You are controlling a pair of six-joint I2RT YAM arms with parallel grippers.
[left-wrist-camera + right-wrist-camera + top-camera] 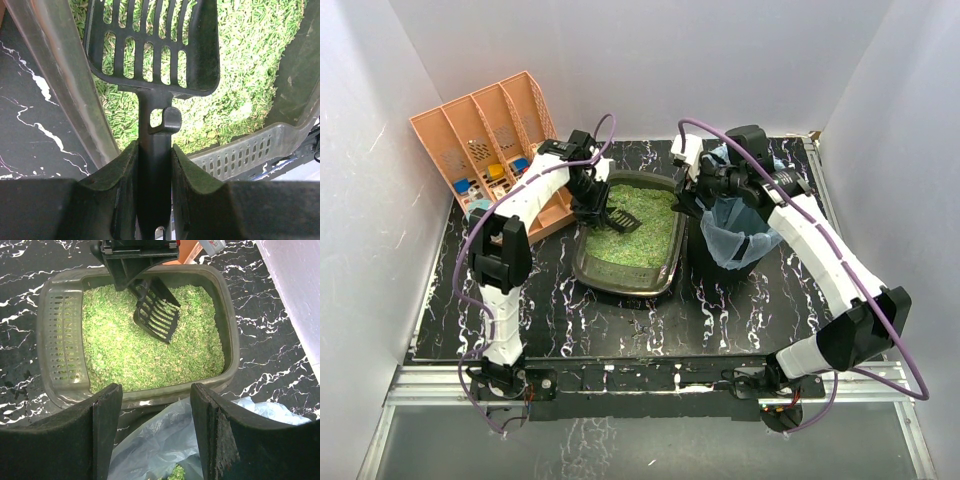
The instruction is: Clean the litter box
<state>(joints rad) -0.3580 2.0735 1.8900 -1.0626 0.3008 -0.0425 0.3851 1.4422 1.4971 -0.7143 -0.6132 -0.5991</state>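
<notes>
Both arms stretched in over the middle: one gripping, one empty!
Left arm [535, 190] reaches forward, elbow bent, and the left end effector [155, 160] is pinched tight on the scoop [202, 60] handle. Right arm [820, 245] folds inward, right end effector [156, 395] tilted down, jaws apart, holding nothing.

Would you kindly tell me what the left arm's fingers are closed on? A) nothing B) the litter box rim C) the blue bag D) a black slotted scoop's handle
D: the left wrist view shows the left fingers pressing both sides of the scoop handle above the green litter.
</notes>
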